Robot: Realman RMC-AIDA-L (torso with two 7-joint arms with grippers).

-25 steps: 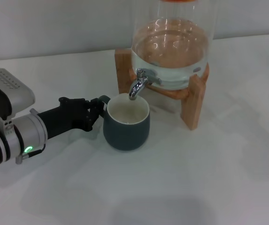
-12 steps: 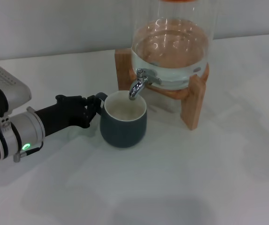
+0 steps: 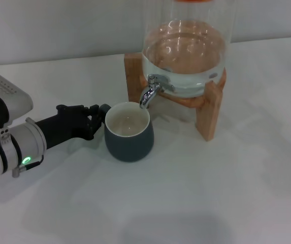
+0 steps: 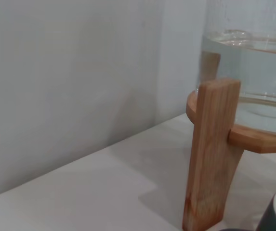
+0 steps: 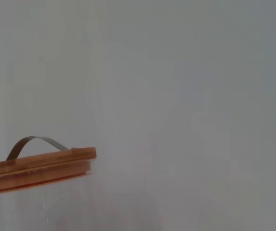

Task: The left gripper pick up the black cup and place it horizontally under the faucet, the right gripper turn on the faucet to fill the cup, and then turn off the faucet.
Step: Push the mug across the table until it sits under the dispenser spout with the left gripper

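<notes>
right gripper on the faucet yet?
No. In the head view the faucet stands untouched with no right gripper in sight; only the left gripper shows, at the cup's handle.

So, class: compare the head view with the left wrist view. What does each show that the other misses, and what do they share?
Only the head view shows the small shiny chrome faucet, its spout over the cup's far rim, and the left arm's black jointed tool at the cup's handle side. The left wrist view shows more of the blank grey wall behind the stand. Both show the squat dark charcoal cup, though only an edge of it in the wrist view, plus the wooden stand and the clear glass water dispenser.
</notes>
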